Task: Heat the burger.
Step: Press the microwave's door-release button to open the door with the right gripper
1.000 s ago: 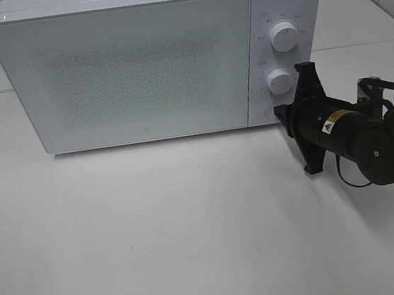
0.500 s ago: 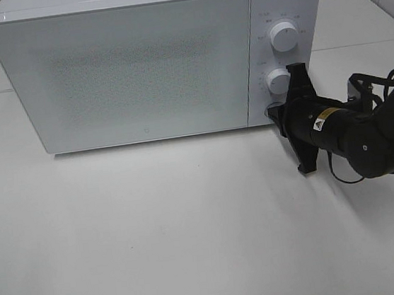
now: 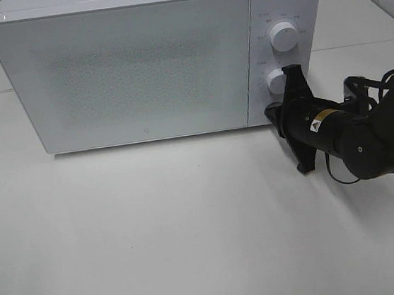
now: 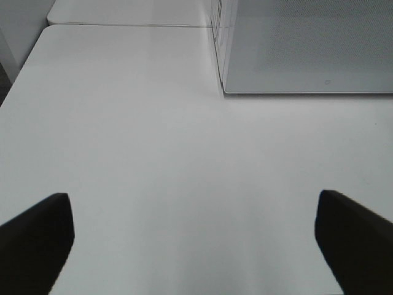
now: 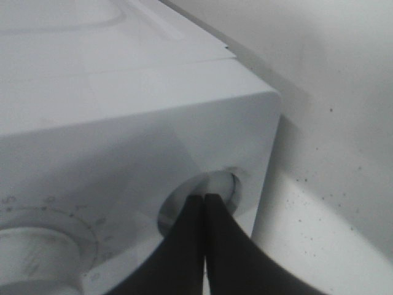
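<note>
The right gripper (image 5: 204,198), pinched shut and empty, meets the round recessed button (image 5: 226,183) on the white boxy microwave (image 3: 137,62); it should press straight in, centred. The left gripper (image 4: 195,221) gapes empty; the burger is nowhere visible.

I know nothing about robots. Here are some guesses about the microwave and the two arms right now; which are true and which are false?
1. The microwave door is shut. True.
2. The right gripper is wide open. False: it is shut, with its tips at the round button at the bottom of the control panel.
3. The left gripper is open, with nothing between its jaws. True.
4. The microwave has three dials. False: it has only two dials, one above the other.
</note>
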